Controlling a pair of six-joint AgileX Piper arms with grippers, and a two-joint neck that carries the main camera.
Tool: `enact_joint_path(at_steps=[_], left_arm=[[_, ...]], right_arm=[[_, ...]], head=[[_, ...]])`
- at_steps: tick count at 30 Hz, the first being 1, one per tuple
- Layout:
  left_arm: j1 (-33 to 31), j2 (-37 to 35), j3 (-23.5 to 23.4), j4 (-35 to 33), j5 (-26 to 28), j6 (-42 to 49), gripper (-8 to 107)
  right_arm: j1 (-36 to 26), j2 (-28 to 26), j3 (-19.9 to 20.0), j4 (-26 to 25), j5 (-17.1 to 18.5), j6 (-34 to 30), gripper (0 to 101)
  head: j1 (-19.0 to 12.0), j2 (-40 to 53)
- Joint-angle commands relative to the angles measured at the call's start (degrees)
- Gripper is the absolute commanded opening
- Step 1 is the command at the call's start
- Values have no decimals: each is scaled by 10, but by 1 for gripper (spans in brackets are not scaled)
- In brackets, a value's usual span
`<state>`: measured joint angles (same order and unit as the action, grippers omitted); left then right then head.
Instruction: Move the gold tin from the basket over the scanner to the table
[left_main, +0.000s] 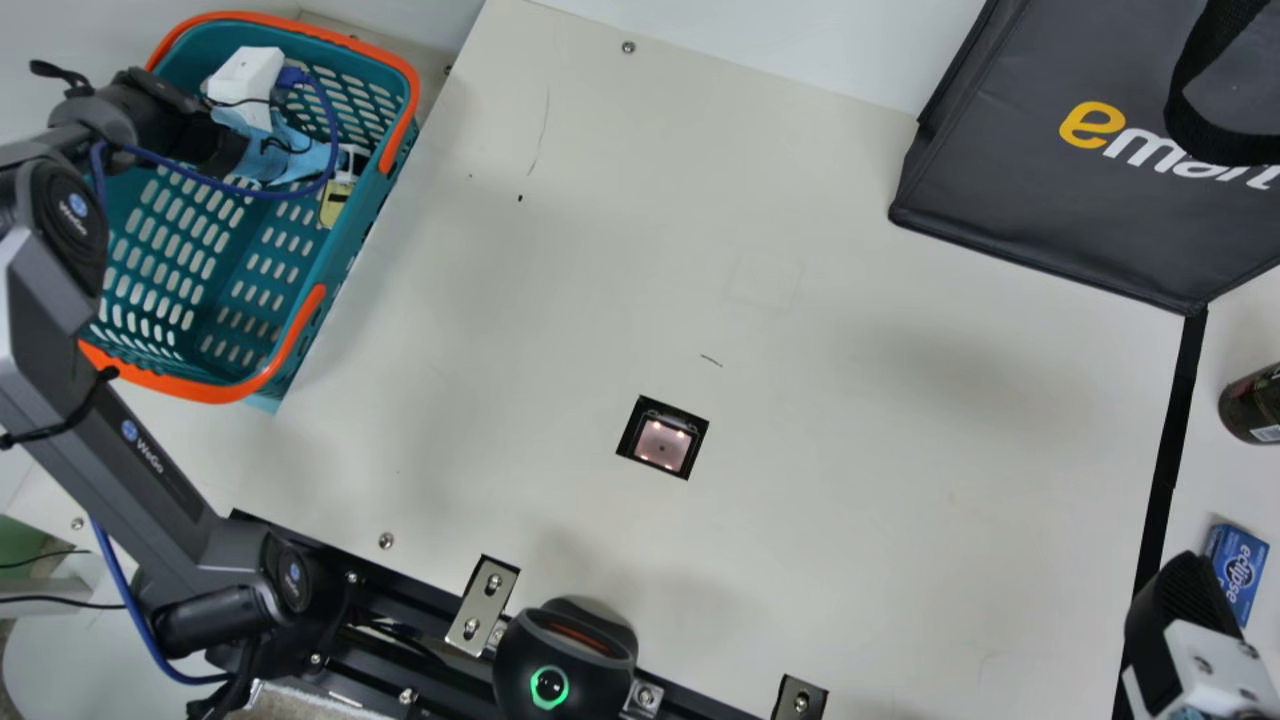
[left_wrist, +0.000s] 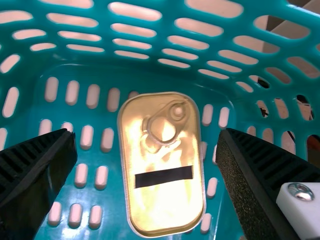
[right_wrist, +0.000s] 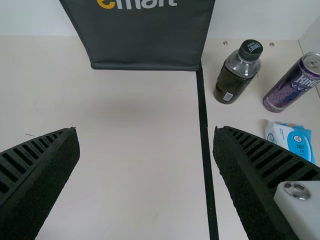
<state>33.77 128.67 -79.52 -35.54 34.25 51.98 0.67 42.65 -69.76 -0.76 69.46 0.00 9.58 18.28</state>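
In the main view my left gripper (left_main: 335, 165) reaches down inside the teal basket (left_main: 398, 150), and part of the gold tin (left_main: 335, 203) shows beside it. The left wrist view has the tin (left_wrist: 162, 200) lying flat on the basket floor, pull ring up, with a black strip across it. My left gripper (left_wrist: 147, 155) is open, one finger off each side of the tin. The scanner (left_main: 662, 443) is a lit square in the table. My right gripper (left_main: 1180, 590) is at the main view's right edge; in the right wrist view this gripper (right_wrist: 146, 155) stands open, nothing between its fingers.
A dark bag (left_main: 1030, 190) stands at the back right. Beyond the black tape line are a bottle (right_wrist: 237, 72), a purple can (right_wrist: 292, 85), a wipes pack (right_wrist: 290, 140) and a blue box (left_main: 1238, 570). A black device (left_main: 565, 660) sits at the front edge.
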Motion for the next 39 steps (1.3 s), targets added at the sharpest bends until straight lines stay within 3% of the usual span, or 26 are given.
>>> enact_joint_path(at_steps=[1, 11, 21, 35, 39], left_arm=[[-8, -1, 4, 10, -12, -11, 90], [-48, 20, 12, 94, -74, -90, 90], [-66, 42, 4, 156, -96, -157, 90], [-63, 46, -4, 139, -79, -175, -3], [-56, 36, 1, 131, -70, -180, -8]], right_arm=[[0, 0, 0, 0, 0, 0, 95], [0, 0, 0, 0, 0, 0, 95], [0, 0, 0, 0, -1, 0, 95], [0, 0, 0, 0, -1, 0, 95], [0, 0, 0, 0, -1, 0, 95]], head=[[-17, 1], [-17, 1], [-17, 1], [-17, 1], [-17, 1]])
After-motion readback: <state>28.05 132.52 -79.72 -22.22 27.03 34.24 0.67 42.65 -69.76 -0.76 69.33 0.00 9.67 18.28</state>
